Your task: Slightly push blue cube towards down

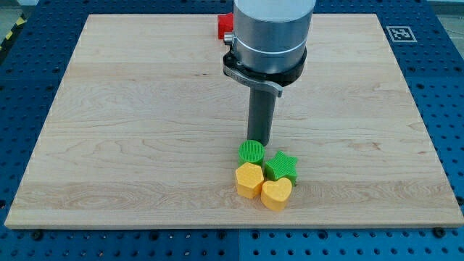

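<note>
No blue cube shows in the camera view; it may be hidden behind the arm. My tip [259,143] stands on the wooden board [130,130] just above the green cylinder [251,151], touching or nearly touching its top edge. A green star [281,166] lies right of the cylinder. A yellow hexagon [249,180] and a yellow heart [276,193] lie just below them. These blocks sit packed together in one cluster.
A red block [225,27] sits at the board's top edge, partly hidden behind the arm's grey body [270,32]. A blue perforated table [442,109] surrounds the board. A fiducial marker [400,32] lies at the top right corner.
</note>
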